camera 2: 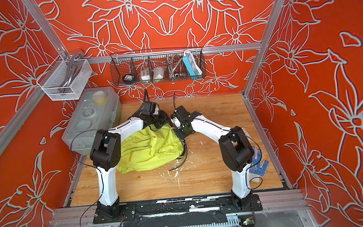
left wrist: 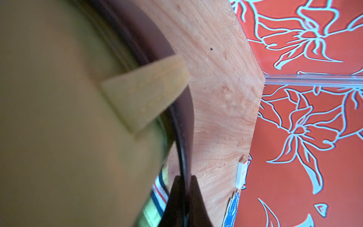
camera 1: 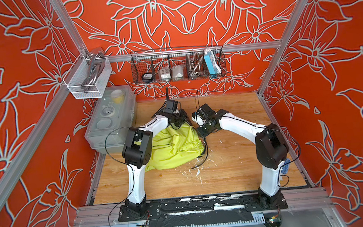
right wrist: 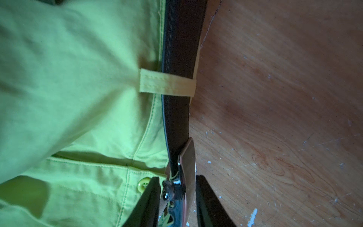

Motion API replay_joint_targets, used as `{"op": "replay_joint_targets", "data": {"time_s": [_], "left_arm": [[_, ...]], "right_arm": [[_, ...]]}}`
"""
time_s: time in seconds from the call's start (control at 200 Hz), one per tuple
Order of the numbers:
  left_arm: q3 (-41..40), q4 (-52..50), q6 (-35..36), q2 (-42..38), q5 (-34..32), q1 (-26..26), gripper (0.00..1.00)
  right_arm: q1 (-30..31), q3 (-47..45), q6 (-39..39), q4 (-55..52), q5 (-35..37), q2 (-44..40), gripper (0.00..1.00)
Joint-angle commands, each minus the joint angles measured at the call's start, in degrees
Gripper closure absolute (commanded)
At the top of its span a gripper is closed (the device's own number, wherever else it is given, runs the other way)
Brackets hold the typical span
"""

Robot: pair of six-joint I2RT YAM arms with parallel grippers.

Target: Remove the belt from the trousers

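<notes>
The lime trousers lie bunched on the left half of the wooden table. The black belt runs along the waistband under a belt loop. My right gripper is part open around the belt's metal buckle at the trousers' right edge, beside a green button. My left gripper sits at the trousers' far edge, shut on the thin edge of the belt, next to another loop. A dark strap end trails onto the table.
A clear plastic box stands at the table's left edge behind the left arm. A black wire basket and a white mesh basket hang on the walls. A blue-dotted glove lies by the right arm. White flecks mark the table.
</notes>
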Motion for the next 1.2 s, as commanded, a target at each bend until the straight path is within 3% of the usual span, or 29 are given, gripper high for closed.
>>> {"op": "replay_joint_targets", "data": {"time_s": [0.0,0.47,0.721,0.821,1.196], "left_arm": [[-0.44,-0.08,-0.23,-2.09,0.23,0.00,1.00],[-0.17,-0.61,0.14,-2.31,0.25,-0.07,1.00],[0.18,-1.01,0.34,-2.16,0.27,-0.05,1.00],[0.35,-1.09,0.35,-2.14,0.37,-0.04,1.00],[3.58,-1.75,0.14,-5.02,2.01,0.72,1.00]], "right_arm": [[0.34,0.12,-0.35,-0.44,1.31,0.63,0.65],[0.27,2.16,-0.18,-0.33,1.48,3.42,0.72],[0.23,2.38,-0.42,-0.24,1.81,3.70,0.86],[0.19,2.16,-0.44,-0.15,1.65,3.75,1.00],[-0.90,1.20,1.33,-1.50,2.89,4.05,1.00]]}}
